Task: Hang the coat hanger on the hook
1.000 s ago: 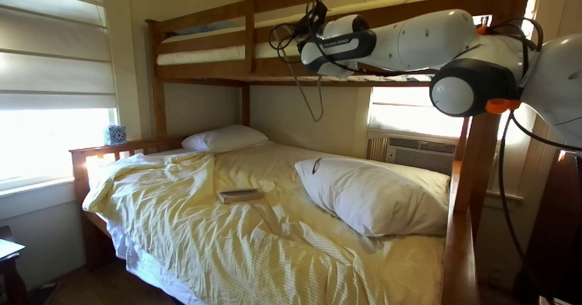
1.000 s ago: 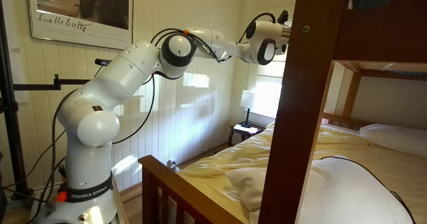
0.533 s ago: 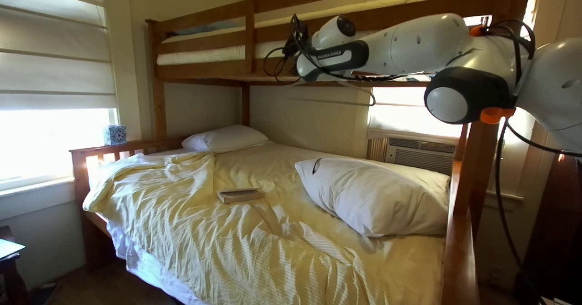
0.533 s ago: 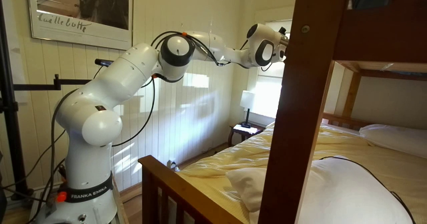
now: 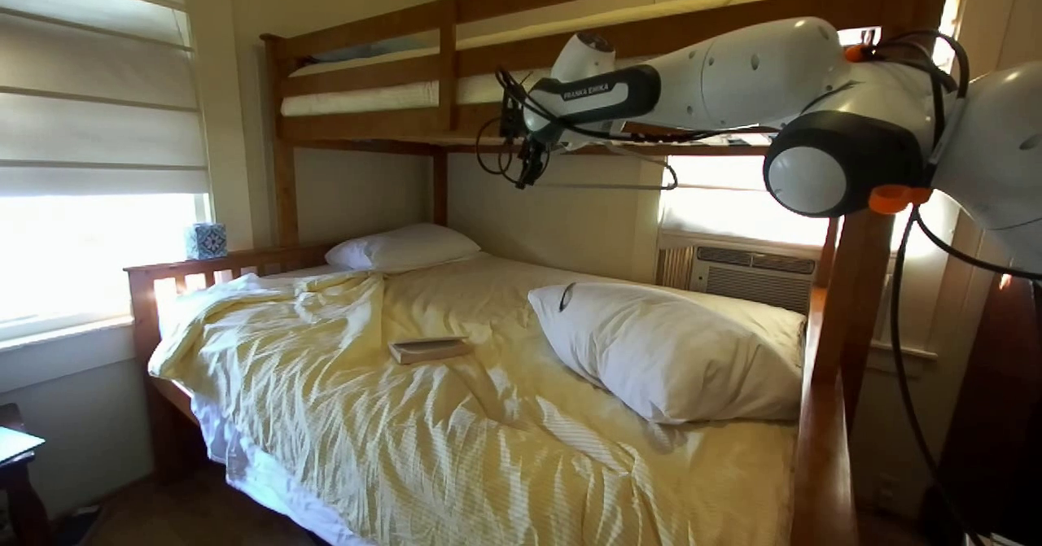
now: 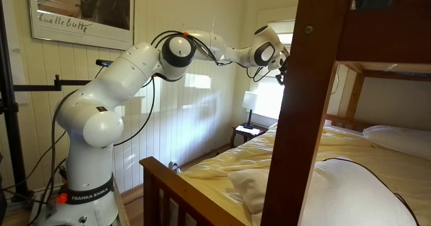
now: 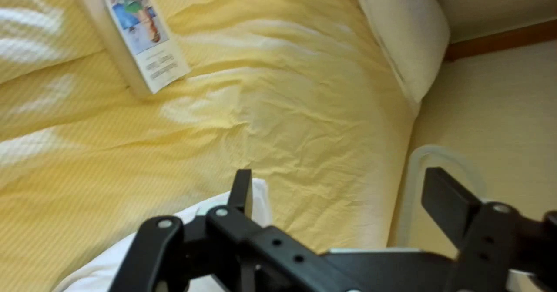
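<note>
While the white arm (image 5: 757, 74) reaches in from the upper right in an exterior view, along the upper bunk (image 5: 362, 125), its dark tool (image 7: 339, 185) points down near the top centre, and look at the wrist view: the fingers (image 7: 450, 207) are spread wide, one at bottom centre, one at lower right, yellow bedding (image 7: 304, 122) showing in the gap! And there's the coat hanger (image 5: 619, 186), pale and thin, just right of the tool and below the upper bunk. Its bottom bar runs nearly level, then bends round at a corner by the bright window (image 5: 745, 204); the top slips behind the arm, so what bears it I can't tell. The wrist view catches a blurred, pale loop of it at lower right, partly covered by that finger; touching or apart, no telling from here.

Down on the yellow bedding, a book (image 7: 148, 35) lies at the upper left of the wrist view. A plump white pillow (image 5: 659, 351) sits right of centre in an exterior view, the air conditioner (image 5: 753, 281) behind it, a flatter pillow (image 5: 407, 245) further back. And a brown post (image 6: 296, 118), right of centre in an exterior view, hides part of the tool.
</note>
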You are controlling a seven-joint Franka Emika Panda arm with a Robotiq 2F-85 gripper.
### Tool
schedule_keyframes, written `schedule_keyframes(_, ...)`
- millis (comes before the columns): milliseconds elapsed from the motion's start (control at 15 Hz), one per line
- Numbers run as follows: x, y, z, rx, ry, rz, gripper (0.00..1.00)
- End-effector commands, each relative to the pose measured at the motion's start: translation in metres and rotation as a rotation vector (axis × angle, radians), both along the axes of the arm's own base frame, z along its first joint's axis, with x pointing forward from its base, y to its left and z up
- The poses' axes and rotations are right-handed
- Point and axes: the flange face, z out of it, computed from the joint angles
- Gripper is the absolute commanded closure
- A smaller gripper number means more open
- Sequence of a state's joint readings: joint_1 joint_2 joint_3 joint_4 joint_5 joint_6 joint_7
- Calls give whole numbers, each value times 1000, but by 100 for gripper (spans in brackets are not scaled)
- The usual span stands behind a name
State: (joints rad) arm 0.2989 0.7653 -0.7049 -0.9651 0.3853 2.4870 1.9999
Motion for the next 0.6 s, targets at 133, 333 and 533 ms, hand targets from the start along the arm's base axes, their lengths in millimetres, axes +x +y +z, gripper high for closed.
schedule_keyframes(133,-2,-17,-28,-18,183,1,0)
schedule_keyframes(333,-2,-28,-42,-32,236,-13,0)
schedule_keyframes(533,-2,-27,-42,-35,238,-11,0)
